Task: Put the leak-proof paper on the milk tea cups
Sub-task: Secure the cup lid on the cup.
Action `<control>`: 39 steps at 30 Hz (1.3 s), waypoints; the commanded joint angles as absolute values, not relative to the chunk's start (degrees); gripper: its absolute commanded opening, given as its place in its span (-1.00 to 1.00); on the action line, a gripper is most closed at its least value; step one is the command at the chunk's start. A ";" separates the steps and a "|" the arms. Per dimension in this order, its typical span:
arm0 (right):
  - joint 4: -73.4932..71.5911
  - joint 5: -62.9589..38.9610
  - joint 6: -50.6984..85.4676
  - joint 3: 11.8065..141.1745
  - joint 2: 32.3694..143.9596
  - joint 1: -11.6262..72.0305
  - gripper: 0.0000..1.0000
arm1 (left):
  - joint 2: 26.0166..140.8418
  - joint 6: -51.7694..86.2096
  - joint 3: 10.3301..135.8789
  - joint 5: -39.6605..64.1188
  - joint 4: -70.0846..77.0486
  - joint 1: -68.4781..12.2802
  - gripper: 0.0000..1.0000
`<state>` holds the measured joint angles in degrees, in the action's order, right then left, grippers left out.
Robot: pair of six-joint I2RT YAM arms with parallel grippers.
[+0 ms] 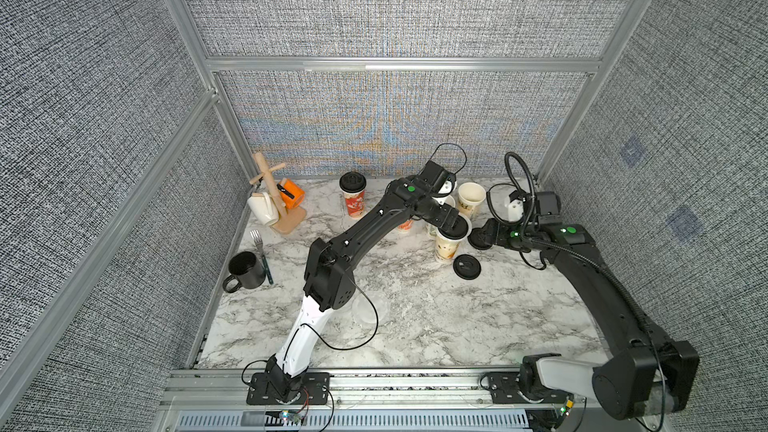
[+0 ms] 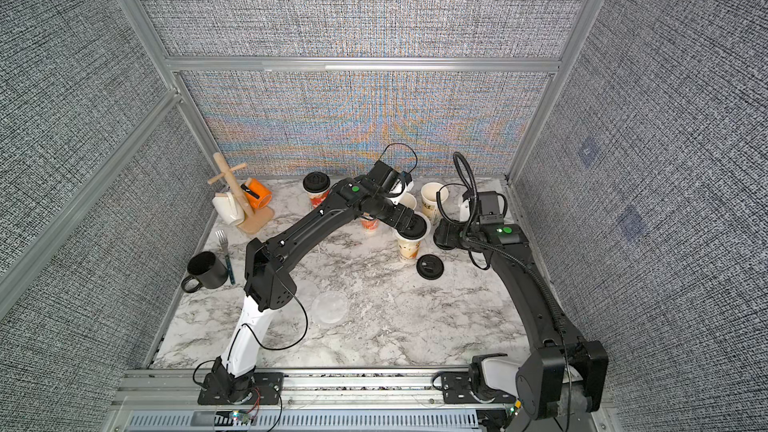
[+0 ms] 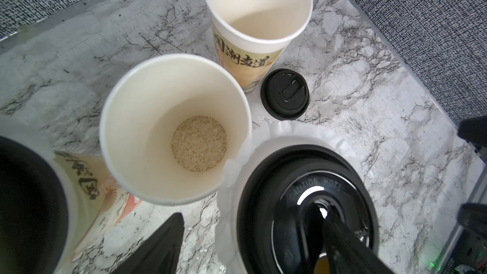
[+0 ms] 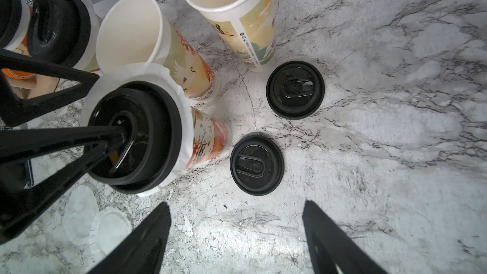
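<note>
Operator: Where's the paper, and how will it handle?

Spotter: Nearest you, loose leak-proof paper (image 2: 329,307) lies on the surface (image 2: 395,326) by the left arm's base, in a top view. The right wrist view shows at least two discs overlapping. Expect it featherlight, limp and clingy: pinch one disc's frilled edge, or you'll likely lift several.

Operator: Counts?

Spotter: Two loose black lids (image 4: 257,164) lie farther on, right of centre. There are five milk tea cups (image 4: 208,138). Three are lidded, two of those showing paper frills under the lid. Two open cups (image 3: 147,127) toward the far right lack paper. They're tall and light, so place gently.

Operator: Grippers?

Spotter: Your left gripper (image 1: 455,227) is spread wide, one fingertip on the nearest lidded cup's lid, gripping nothing. Your right gripper (image 4: 235,204) gapes empty over the surface beside the loose lids.
</note>
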<state>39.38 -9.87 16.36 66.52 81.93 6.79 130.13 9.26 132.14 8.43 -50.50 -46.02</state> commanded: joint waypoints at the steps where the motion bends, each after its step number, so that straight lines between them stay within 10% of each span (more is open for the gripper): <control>1: 36.51 -11.27 16.75 67.79 83.48 7.51 0.55 | 129.84 7.83 130.88 4.22 -55.11 -45.97 0.67; 39: 36.19 -5.56 18.99 73.16 92.61 11.39 0.03 | 129.82 8.07 128.91 2.24 -57.04 -45.96 0.65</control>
<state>36.29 -6.68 19.09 73.23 93.06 11.20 129.05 9.28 129.49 7.49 -49.06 -46.02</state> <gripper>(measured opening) 0.515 0.826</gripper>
